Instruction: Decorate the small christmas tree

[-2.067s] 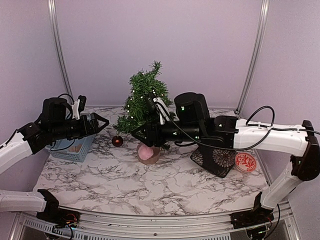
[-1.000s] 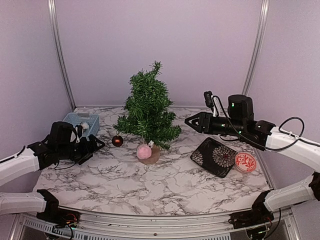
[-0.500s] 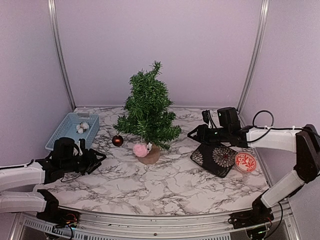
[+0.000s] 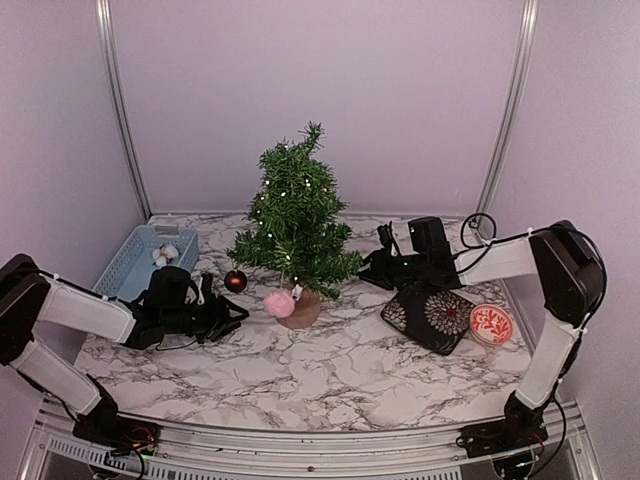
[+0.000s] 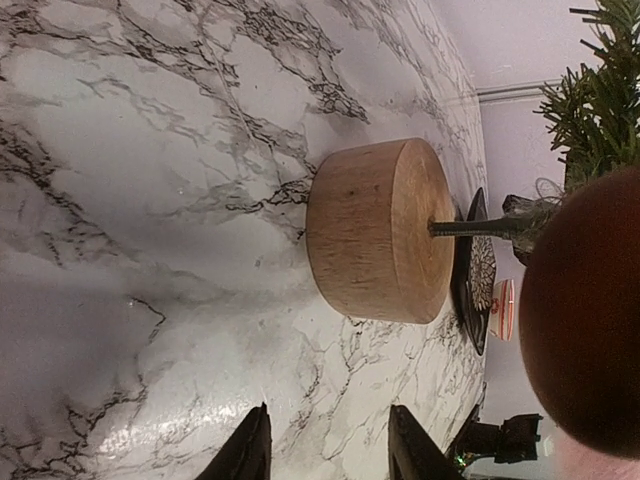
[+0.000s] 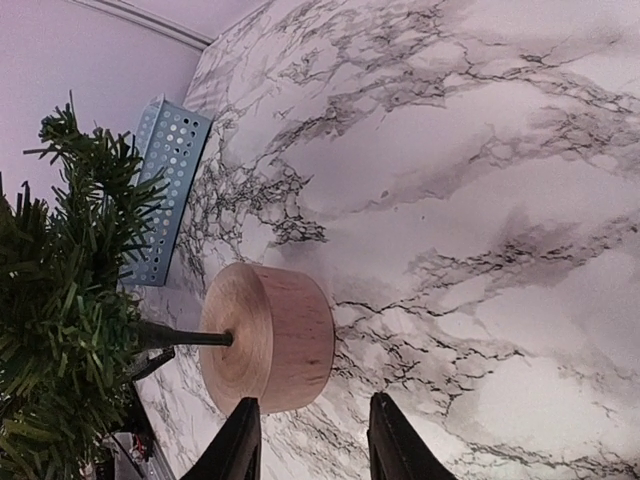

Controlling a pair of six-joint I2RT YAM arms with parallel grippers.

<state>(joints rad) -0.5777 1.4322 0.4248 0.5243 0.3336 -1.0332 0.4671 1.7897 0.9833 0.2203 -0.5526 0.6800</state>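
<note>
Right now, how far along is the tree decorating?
Looks done: small lights glow on the small christmas tree. A pink pom-pom and red bauble sit low by it; hung or resting, I cannot tell. In hand: nothing. The left claw and right claw are open and empty, aimed at the wooden stump. Remaining: white pieces, probably ornaments, in the blue basket.

small christmas tree [image 4: 295,215] centre, lit | left gripper [image 4: 239,316] — low, near pink pompom [image 4: 279,303] | right gripper [image 4: 366,271] — low, beside the tree

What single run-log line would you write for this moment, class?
tree: upright on wooden base | left claw: open, empty, low, facing base | right claw: open, empty, low, facing base | pink pompom: by base
</note>
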